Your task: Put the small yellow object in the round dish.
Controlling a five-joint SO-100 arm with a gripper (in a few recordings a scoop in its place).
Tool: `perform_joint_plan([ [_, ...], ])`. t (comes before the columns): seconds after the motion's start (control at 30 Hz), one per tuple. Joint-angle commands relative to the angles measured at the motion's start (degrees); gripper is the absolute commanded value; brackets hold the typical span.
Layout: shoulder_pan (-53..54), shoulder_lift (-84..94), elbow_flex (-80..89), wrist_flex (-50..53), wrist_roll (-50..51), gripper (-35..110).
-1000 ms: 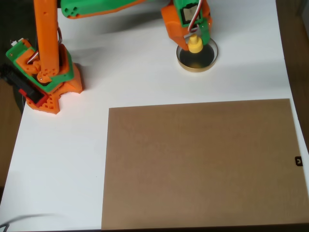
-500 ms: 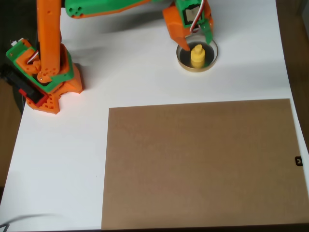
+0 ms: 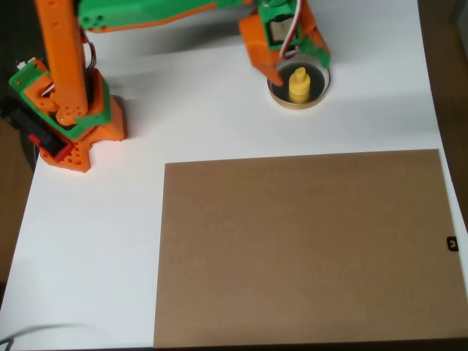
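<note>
Your small yellow object point(image 3: 298, 83) stands upright inside the round dish point(image 3: 316, 97), knob up; claw point(image 3: 298, 64) spread apart at the dish's far edge, gripping nothing.

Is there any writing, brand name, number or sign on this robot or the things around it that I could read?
No words, brands or numbers can be read in the overhead view.
One small black tag sits at the right edge of the brown board; it bears a pale mark, too small to read.
The orange and green arm, the small yellow object and the round dish show no lettering.
</note>
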Motion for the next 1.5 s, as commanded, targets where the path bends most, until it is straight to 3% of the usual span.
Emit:
perform_joint_plan([
  [0.0,7.29,16.35,7.29,0.18,-3.78,24],
  [0.33,38.94,43.86,29.88,-4.13,-12.66,23],
  [0.6,58.89,55.46,41.13,-8.44,-15.91,23],
  [1.27,90.97,76.99,68.64,-27.86,-9.32,23],
  [1.47,95.71,86.13,75.67,-27.69,-6.86,25],
])
